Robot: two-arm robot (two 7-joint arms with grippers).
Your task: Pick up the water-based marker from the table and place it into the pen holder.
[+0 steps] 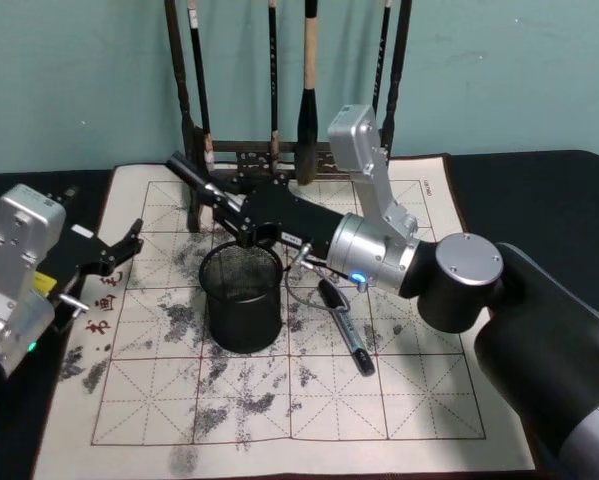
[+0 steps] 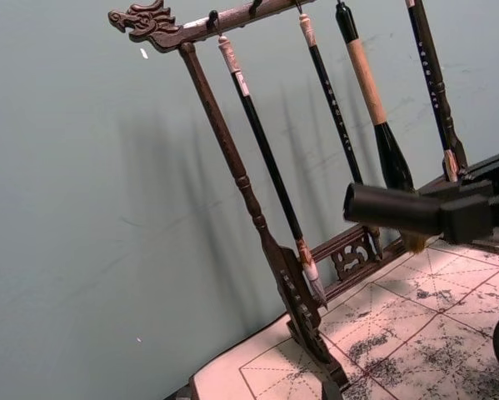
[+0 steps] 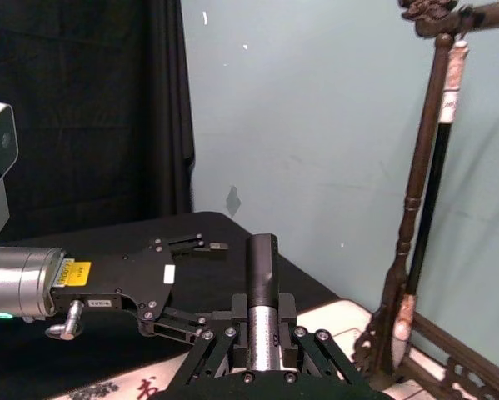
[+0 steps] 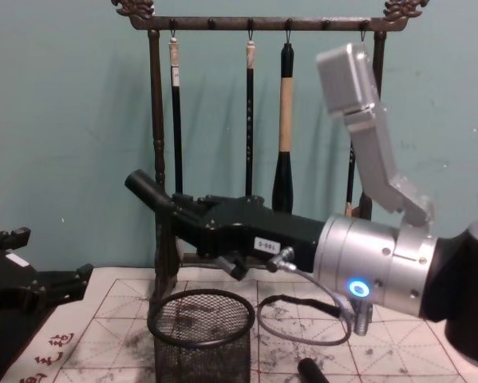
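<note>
Head view showed a black pen [image 1: 347,332] lying on the ink-stained paper mat [image 1: 279,400], just right of the pen holder [image 1: 241,305]. At the mat's left edge the left claw [image 1: 119,255] hung released. Above the holder, the right claw [image 1: 229,203] was clenched on the water-based marker [image 1: 191,178], which tilted up toward the brush rack [image 4: 262,22] behind.
</note>
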